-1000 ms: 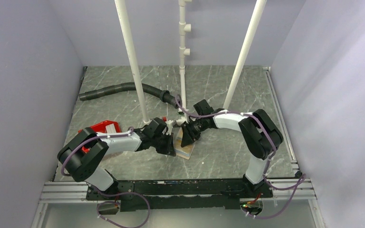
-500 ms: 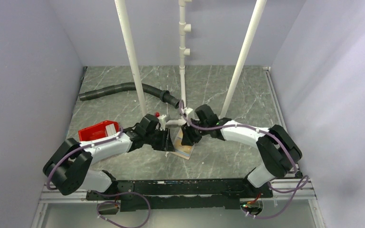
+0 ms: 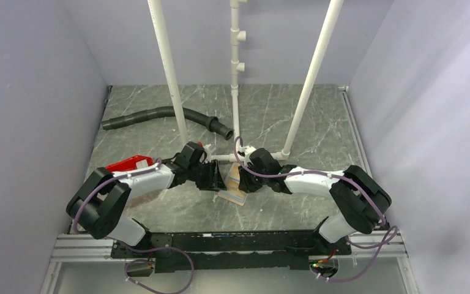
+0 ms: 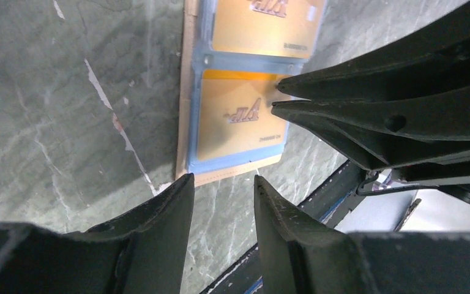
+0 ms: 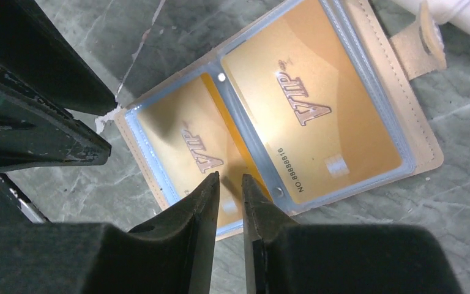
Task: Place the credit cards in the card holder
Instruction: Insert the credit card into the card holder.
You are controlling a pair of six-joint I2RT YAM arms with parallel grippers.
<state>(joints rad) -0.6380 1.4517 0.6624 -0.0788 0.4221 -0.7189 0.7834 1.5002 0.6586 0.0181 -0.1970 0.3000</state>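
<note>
From above. Small tan leather-like card holder lying flat on the grey marble-look table, just below the middle of the frame. Opened wide to show the pockets. Black left gripper just beside its left edge. Black right gripper down on it from the right. Red plastic bin off to the left, well apart.

From the left wrist. Holder in the upper middle, with two shiny gold plastic cards inside pale blue see-through pockets. Left gripper at the bottom, hanging just off the holder's near edge. Jaws partly open, nothing between them, touching nothing. Likely parked close by to pin the holder down if needed. Right gripper's tips at the right, touching the nearer card's edge.

From the right wrist. Holder across the middle, small snap tab at the upper right. One card fully inside the right pocket, the other at lower left, in or almost in. Right gripper at the bottom, tips over that lower-left card, jaws nearly together with only a thin gap. Probably there to nudge the card deeper. Pinching the card's edge or only pressing on it: cannot tell.
</note>
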